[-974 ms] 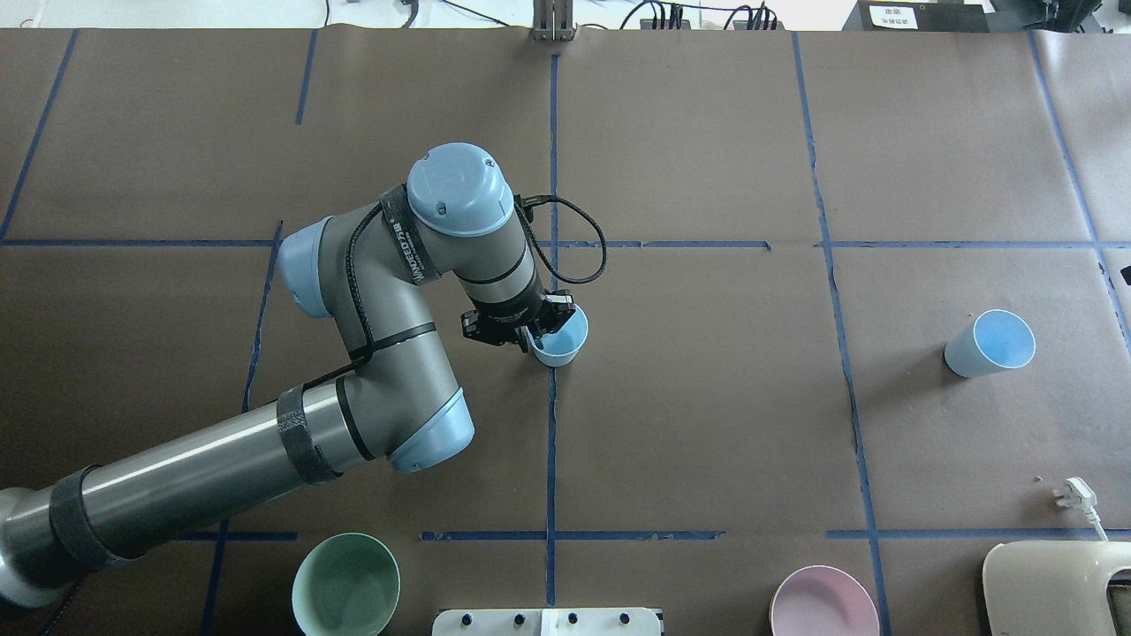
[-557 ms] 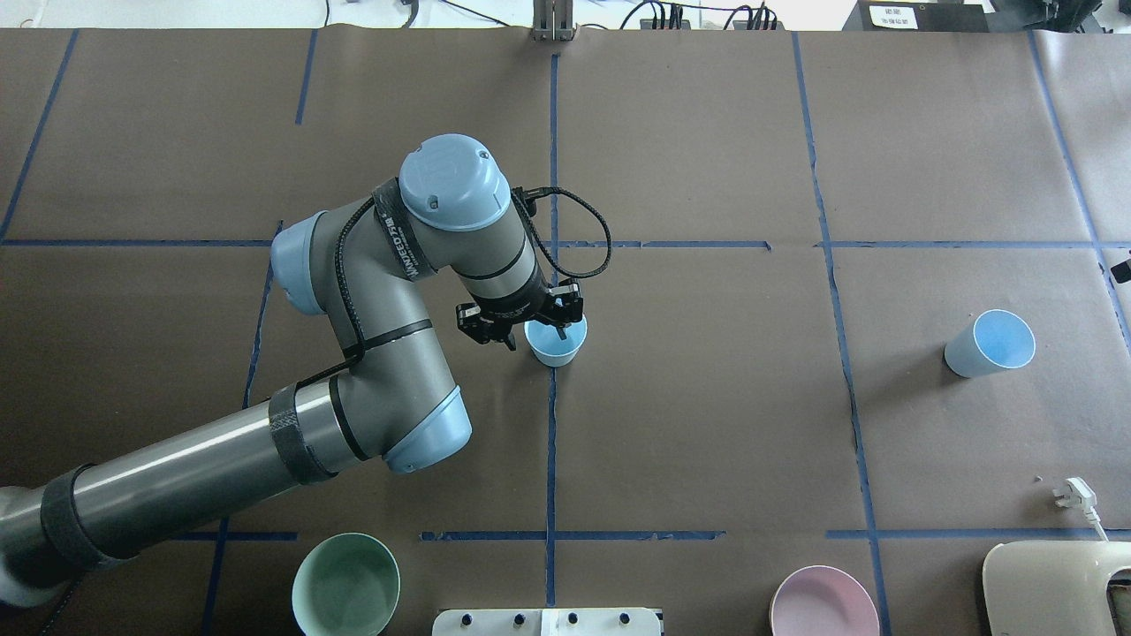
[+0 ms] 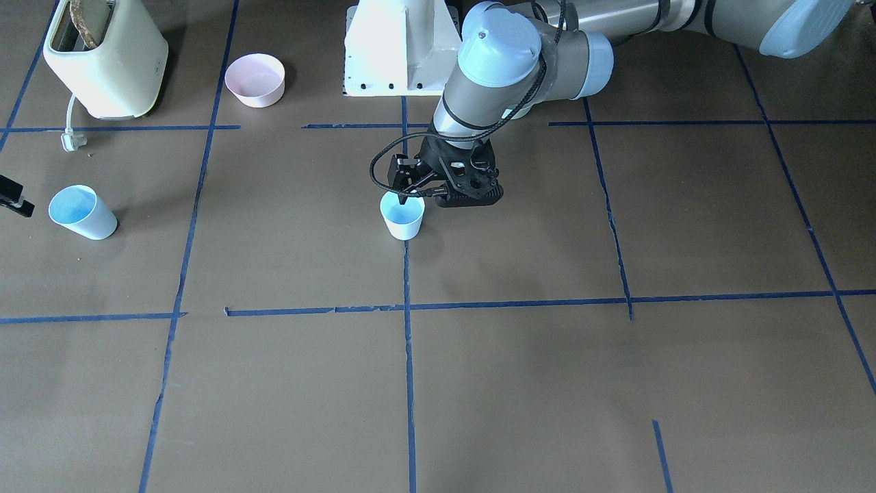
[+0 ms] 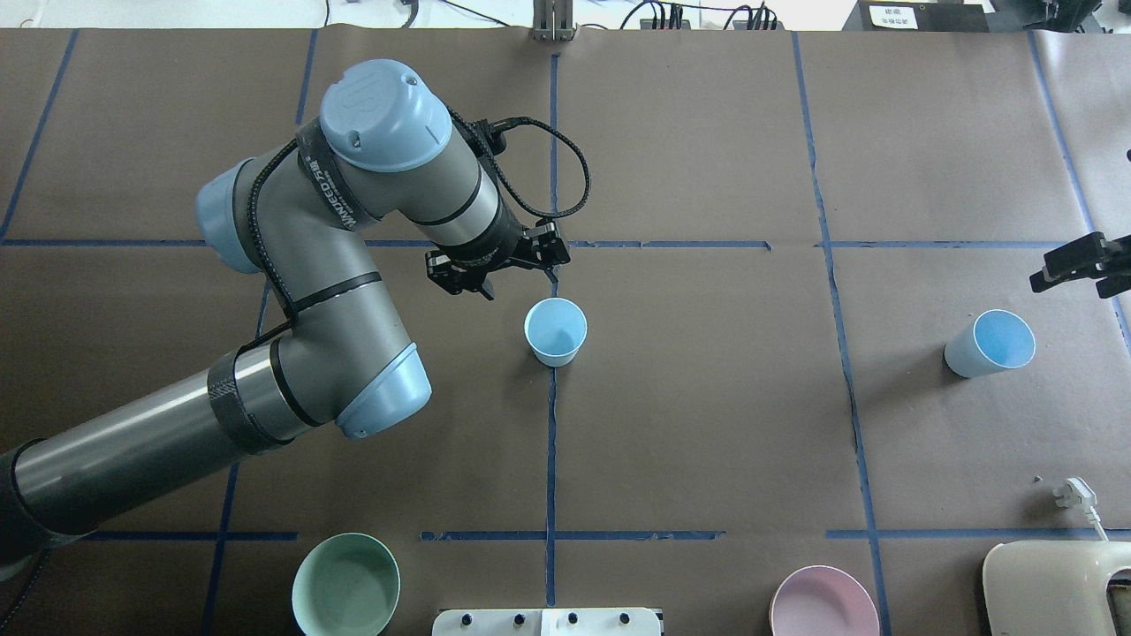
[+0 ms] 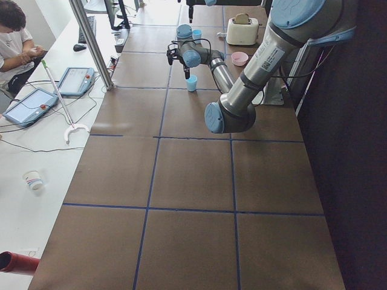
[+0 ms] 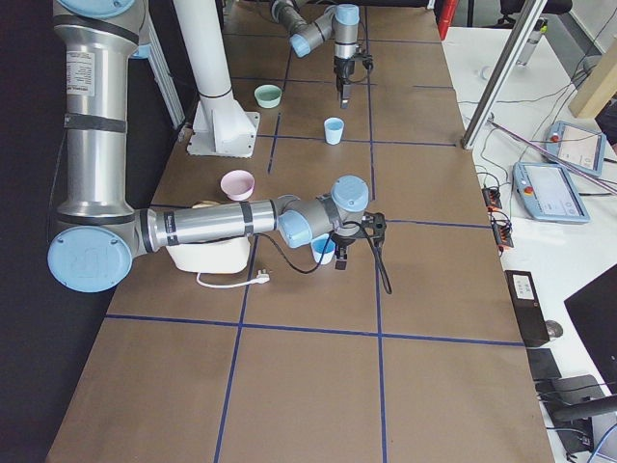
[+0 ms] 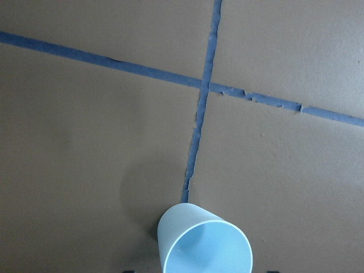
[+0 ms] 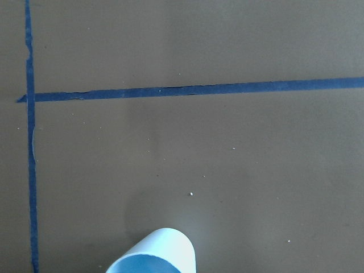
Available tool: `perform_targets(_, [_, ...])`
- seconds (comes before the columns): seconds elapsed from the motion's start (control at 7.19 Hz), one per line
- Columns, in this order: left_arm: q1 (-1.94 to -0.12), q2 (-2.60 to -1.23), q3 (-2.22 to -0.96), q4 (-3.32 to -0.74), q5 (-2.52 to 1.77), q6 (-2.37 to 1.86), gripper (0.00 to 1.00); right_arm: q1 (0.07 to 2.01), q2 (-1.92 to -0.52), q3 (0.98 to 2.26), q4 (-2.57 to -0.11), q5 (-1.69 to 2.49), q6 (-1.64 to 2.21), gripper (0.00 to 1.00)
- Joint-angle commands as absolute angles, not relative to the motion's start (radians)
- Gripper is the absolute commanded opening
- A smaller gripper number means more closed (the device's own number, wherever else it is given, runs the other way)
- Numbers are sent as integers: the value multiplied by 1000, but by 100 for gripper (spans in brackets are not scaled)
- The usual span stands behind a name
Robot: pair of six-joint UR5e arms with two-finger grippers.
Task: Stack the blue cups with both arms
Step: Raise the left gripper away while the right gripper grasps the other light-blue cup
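Observation:
One blue cup [image 4: 555, 331] stands upright on the centre tape line, free of any gripper; it also shows in the front view [image 3: 402, 218] and at the bottom of the left wrist view [image 7: 205, 244]. My left gripper [image 4: 519, 281] is open and empty, raised above and just beyond this cup, also seen in the front view [image 3: 424, 195]. The second blue cup [image 4: 990, 344] stands at the far right, seen too in the front view [image 3: 81, 212] and the right wrist view [image 8: 153, 253]. My right gripper [image 4: 1080, 265] hovers just beyond it at the view's edge, jaws apart, holding nothing.
A mint-green bowl [image 4: 346, 585] and a pink bowl [image 4: 823, 602] sit near the robot's edge of the table. A cream toaster [image 4: 1060, 587] with its plug [image 4: 1076, 493] is at the near right corner. The white pedestal [image 3: 400, 48] stands between the arms.
My left gripper has let go of the centre cup, risen and pulled back up-left. The cup stays upright in place. My right gripper has come into view near the right cup.

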State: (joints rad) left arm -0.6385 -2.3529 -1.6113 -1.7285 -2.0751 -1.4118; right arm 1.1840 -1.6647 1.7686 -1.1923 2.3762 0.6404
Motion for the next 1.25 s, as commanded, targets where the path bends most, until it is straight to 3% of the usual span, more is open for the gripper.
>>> perform_targets(0.0, [-647, -2326, -1614, -1750, -2075, -1411, 82, 1097, -1741, 1783, -1046, 2280, 730, 98])
perform_targets(0.42, [-649, -2312, -1615, -1763, -2075, -1411, 82, 1055, -1741, 1760, -1045, 2278, 759, 98])
perform_targets(0.7, [-649, -2307, -1617, -1763, -2075, -1411, 82, 1051, -1733, 1735, -1045, 2276, 764, 84])
perform_targets(0.83, [-649, -2304, -1623, -1763, -2075, -1411, 82, 1043, -1730, 1718, -1045, 2276, 764, 73])
perform_targets(0.97, [-649, -2301, -1629, -1763, -2075, -1411, 82, 1037, -1730, 1706, -1043, 2276, 762, 52])
perform_targets(1.11, [-650, -2284, -1647, -1763, -2075, -1411, 82, 1032, -1726, 1706, -1045, 2279, 764, 23])
